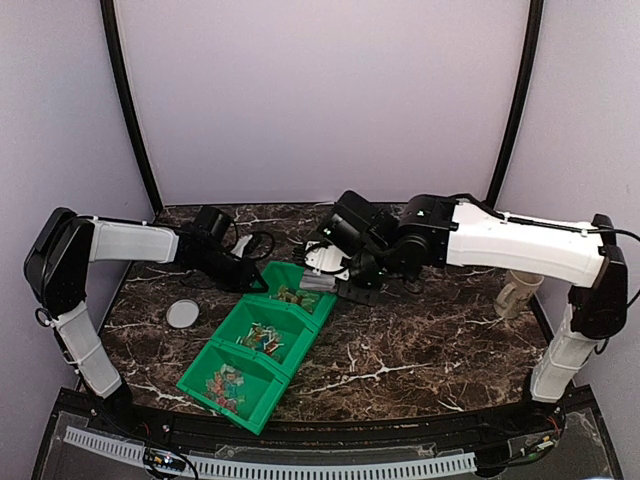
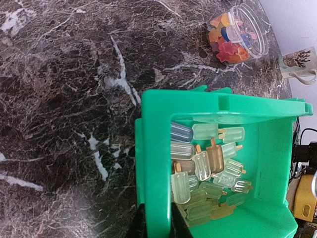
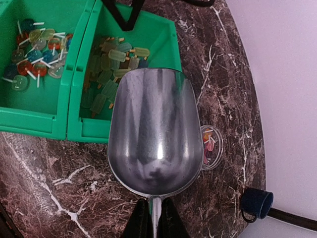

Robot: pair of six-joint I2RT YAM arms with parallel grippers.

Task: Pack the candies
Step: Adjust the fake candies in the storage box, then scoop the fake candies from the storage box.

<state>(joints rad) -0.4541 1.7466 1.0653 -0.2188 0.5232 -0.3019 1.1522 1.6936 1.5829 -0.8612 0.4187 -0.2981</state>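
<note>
Candies fill the green three-compartment bin (image 1: 262,345). Pale popsicle-shaped candies (image 2: 208,168) lie in the far compartment and lollipop-shaped ones (image 3: 34,54) in the middle one. My left gripper (image 2: 157,225) is shut on the far compartment's side wall (image 2: 153,163), one finger on each face. My right gripper (image 3: 154,218) is shut on the handle of a metal scoop (image 3: 156,129), whose bowl is empty and hovers over the bin's far corner. A small clear jar (image 2: 238,33) holding some mixed-colour candies stands on the table just past the bin, partly hidden under the scoop (image 1: 318,272) in the right wrist view.
A flat round whitish lid (image 1: 183,314) lies on the marble table left of the bin. A pale mug (image 1: 520,290) stands at the right by the right arm's base. A dark blue cup (image 3: 256,202) sits near the table's far edge.
</note>
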